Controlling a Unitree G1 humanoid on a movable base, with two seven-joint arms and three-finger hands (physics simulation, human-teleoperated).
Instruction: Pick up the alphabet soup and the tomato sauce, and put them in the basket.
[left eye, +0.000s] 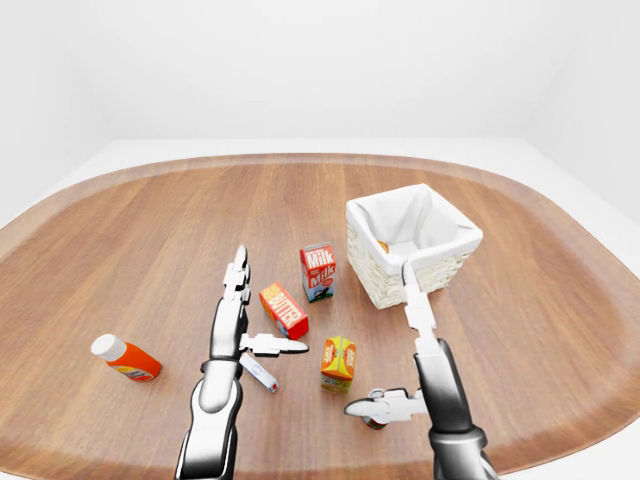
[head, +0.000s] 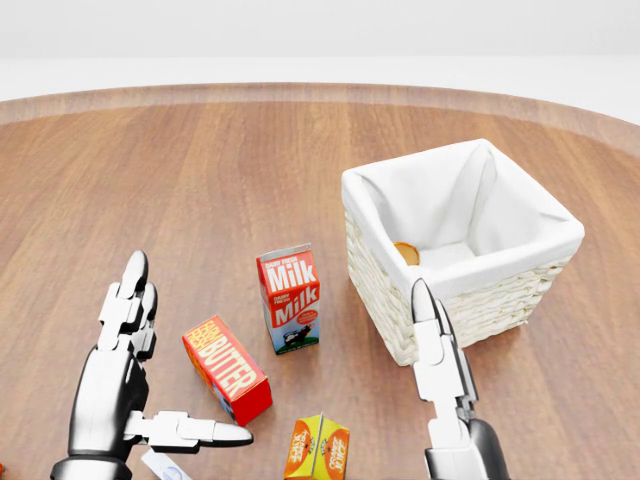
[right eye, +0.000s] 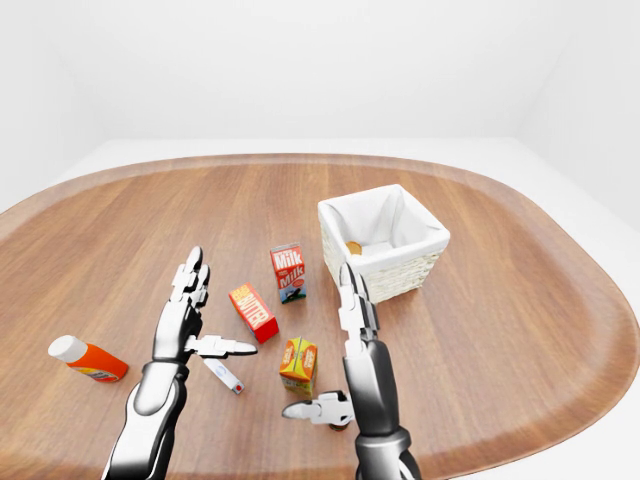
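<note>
Right hand (head: 436, 345) open beside basket (head: 480, 290); left hand (head: 125, 365) open near butter box (head: 226, 368).

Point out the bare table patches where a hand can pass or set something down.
Bare wood lies above the milk carton toward the table's top rim, and right of the basket. It is crowded between the butter box, orange carton and both hands.

White-lined wicker basket (head: 520, 290) stands upright on the wooden table (head: 200, 180). Inside, at its left wall in head view, an orange-topped can (head: 406, 253) shows partly; label unreadable.
</note>
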